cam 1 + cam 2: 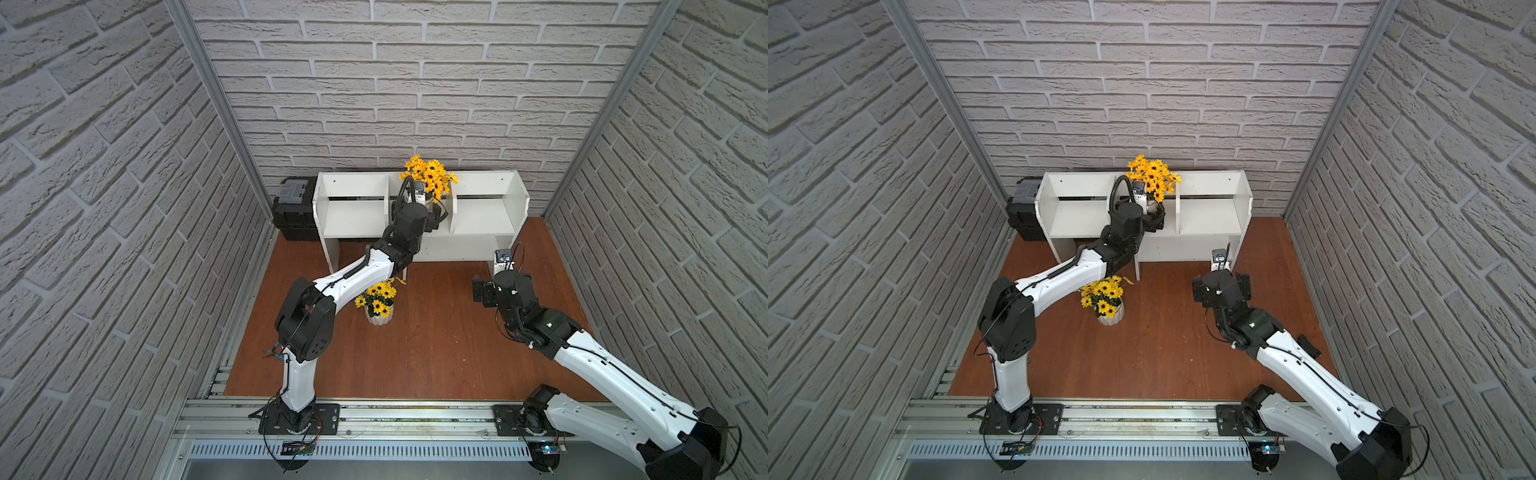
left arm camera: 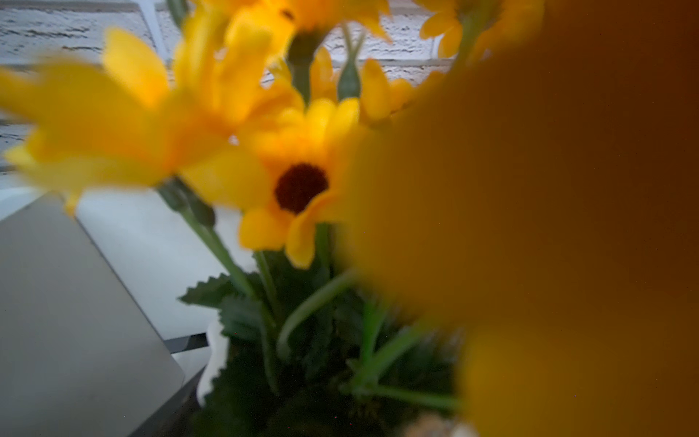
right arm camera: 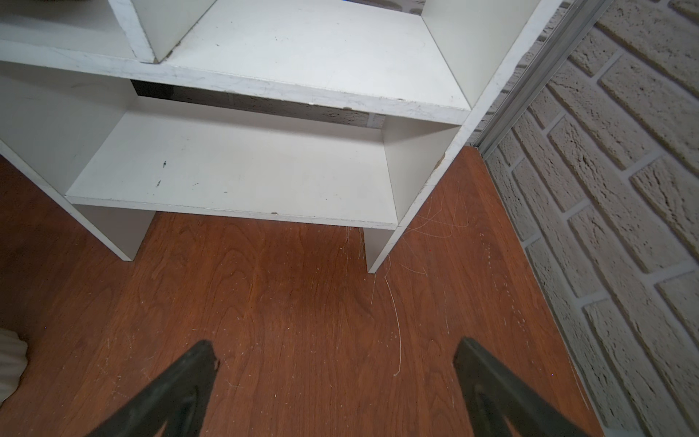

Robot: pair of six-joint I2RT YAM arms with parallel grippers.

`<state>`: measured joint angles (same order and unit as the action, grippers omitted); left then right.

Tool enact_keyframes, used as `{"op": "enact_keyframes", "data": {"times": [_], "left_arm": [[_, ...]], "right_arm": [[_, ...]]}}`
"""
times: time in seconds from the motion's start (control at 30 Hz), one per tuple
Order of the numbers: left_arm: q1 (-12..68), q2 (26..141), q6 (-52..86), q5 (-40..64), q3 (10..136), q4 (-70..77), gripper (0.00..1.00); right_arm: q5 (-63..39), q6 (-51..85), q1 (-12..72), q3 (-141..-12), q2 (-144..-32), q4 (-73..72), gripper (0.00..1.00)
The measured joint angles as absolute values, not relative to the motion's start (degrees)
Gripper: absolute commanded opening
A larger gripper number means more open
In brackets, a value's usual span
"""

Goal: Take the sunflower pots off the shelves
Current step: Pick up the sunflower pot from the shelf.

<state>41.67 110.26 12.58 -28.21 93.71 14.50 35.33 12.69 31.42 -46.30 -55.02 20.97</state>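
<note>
White shelf unit [image 1: 482, 216] stands at the back wall. Left arm [image 1: 357, 270] reaches into the middle compartment at sunflower pot [image 1: 430, 174], whose flowers rise above the shelf top. Second sunflower pot [image 1: 379, 301] is upright on wooden floor [image 1: 436, 353]. Black toolbox [image 1: 296, 208] is left of the shelf.

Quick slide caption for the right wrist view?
Open right gripper hovering over the wooden tabletop, facing the lower level of the shelves.
</note>
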Motion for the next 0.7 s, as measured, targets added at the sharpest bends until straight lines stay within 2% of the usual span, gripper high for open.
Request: {"op": "enact_keyframes", "data": {"times": [0.1, 0.7], "left_arm": [[41.6, 110.3, 12.6, -27.8, 93.8, 14.3, 0.18], [41.6, 109.6, 11.7, -25.5, 93.8, 13.1, 0.19]], "right_arm": [[35.3, 12.7, 31.4, -46.3, -55.0, 20.8, 1.0], [36.2, 12.7, 29.6, -46.3, -56.5, 20.4, 1.0]]}}
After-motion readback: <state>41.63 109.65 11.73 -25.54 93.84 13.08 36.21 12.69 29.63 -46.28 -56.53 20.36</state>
